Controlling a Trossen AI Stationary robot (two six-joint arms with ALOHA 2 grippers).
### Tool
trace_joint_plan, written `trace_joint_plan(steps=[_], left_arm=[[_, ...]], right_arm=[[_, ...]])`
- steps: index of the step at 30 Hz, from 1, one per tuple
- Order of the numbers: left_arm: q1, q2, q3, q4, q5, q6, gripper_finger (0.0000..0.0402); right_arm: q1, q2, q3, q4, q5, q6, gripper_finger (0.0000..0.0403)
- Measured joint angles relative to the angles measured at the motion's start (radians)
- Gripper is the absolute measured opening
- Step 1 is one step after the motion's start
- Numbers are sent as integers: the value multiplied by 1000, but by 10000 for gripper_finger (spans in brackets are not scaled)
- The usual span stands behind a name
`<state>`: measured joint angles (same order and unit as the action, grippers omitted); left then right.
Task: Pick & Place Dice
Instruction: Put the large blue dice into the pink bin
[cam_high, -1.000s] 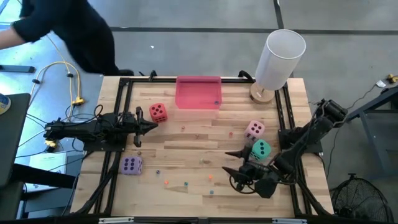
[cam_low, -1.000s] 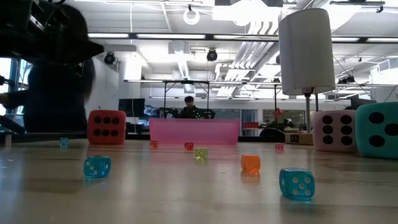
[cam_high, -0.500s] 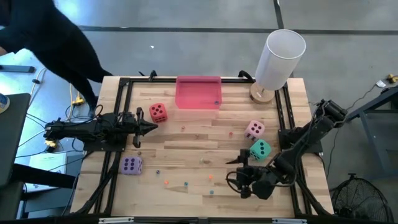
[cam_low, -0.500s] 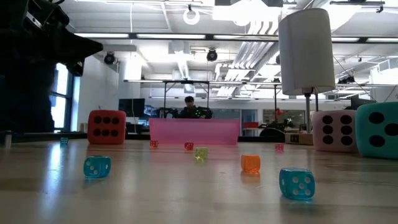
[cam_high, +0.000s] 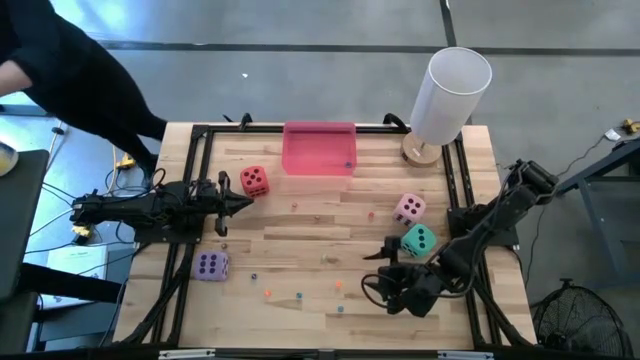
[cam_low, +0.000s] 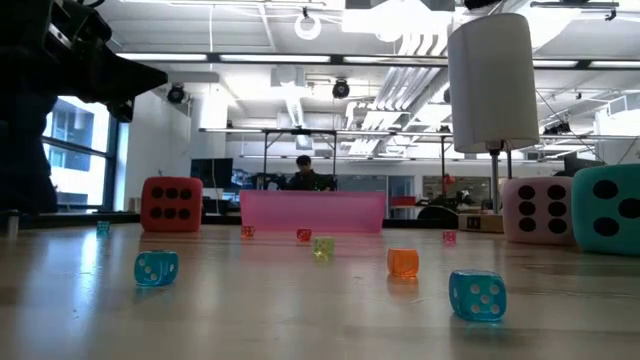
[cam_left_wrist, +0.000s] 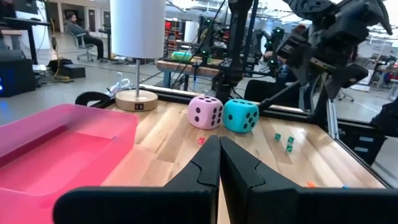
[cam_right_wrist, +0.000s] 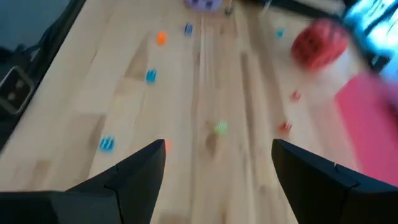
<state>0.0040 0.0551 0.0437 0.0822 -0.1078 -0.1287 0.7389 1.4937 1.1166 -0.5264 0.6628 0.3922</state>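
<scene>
Four large soft dice rest on the wooden table: red (cam_high: 254, 180) near the left arm, purple (cam_high: 211, 265) at the near left, pink (cam_high: 408, 208) and teal (cam_high: 419, 240) on the right. Several tiny coloured dice (cam_low: 402, 262) lie scattered across the middle. My right gripper (cam_high: 376, 265) hangs open above the table, just near-left of the teal die, with tiny dice below it (cam_right_wrist: 220, 128) and nothing between its fingers. My left gripper (cam_high: 245, 203) is shut and empty, held level beside the red die.
A pink tray (cam_high: 319, 148) sits at the far middle, and a white lamp (cam_high: 450, 95) stands at the far right corner. A black frame (cam_high: 190, 170) borders the table. A person in dark clothes (cam_high: 90, 70) stands beyond the far left corner.
My right gripper has turned at the wrist while staying over the same spot by the teal die, and it is still open. The person beyond the far left corner has shifted toward the left. No die has moved.
</scene>
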Motion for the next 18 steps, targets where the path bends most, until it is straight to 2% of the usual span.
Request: trace_joint_plan(steps=[7, 14, 16, 18], left_arm=[[0, 0, 0, 0, 1, -3, 0], [0, 0, 0, 0, 1, -64, 0], [0, 0, 0, 0, 1, -65, 0], [0, 0, 0, 0, 1, -67, 0]], right_arm=[[28, 2, 94, -413, -171, 479, 286], [22, -5, 155, -804, -395, 1166, 286], [-2, -12, 156, -886, -477, 1224, 286], [-28, -12, 155, -942, -510, 1224, 286]])
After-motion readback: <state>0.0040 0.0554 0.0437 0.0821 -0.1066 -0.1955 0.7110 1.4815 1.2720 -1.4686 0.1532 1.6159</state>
